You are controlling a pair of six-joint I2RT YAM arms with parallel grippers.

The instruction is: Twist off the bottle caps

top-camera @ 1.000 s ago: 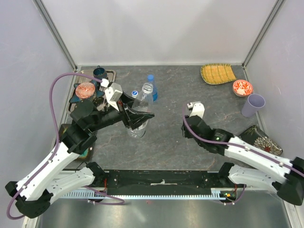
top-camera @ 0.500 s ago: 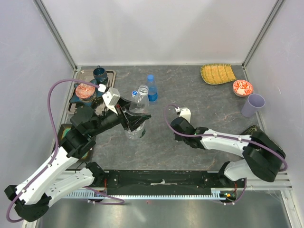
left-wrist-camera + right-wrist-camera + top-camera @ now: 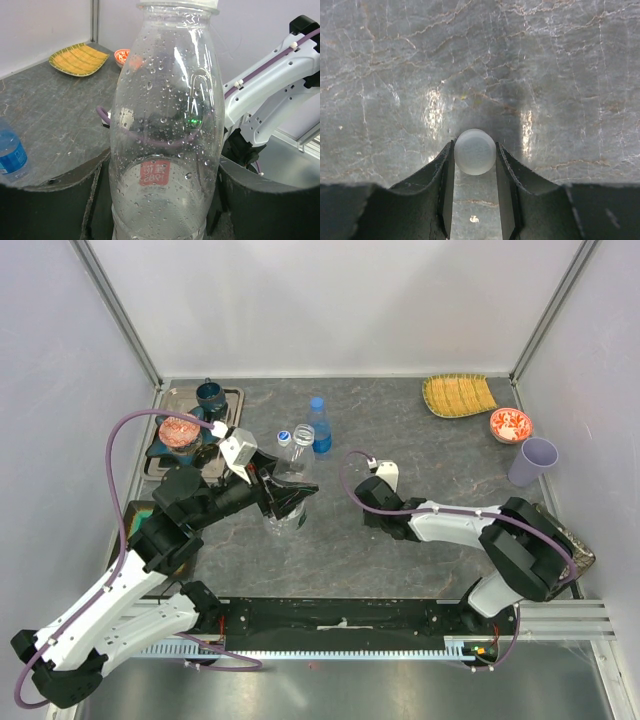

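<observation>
I hold the clear bottle [image 3: 165, 125], apparently uncapped, in the left pincer [image 3: 288, 498] and a white cap [image 3: 475, 151] in the right pincer [image 3: 475, 146]; the blue bottle [image 3: 319, 430] is not yet uncapped.

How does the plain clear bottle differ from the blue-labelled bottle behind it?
The plain clear bottle is gripped by the left pincer; the blue-labelled bottle stands free. The plain one looks bigger and lacks the other's blue cap. Both are clear plastic.
</observation>
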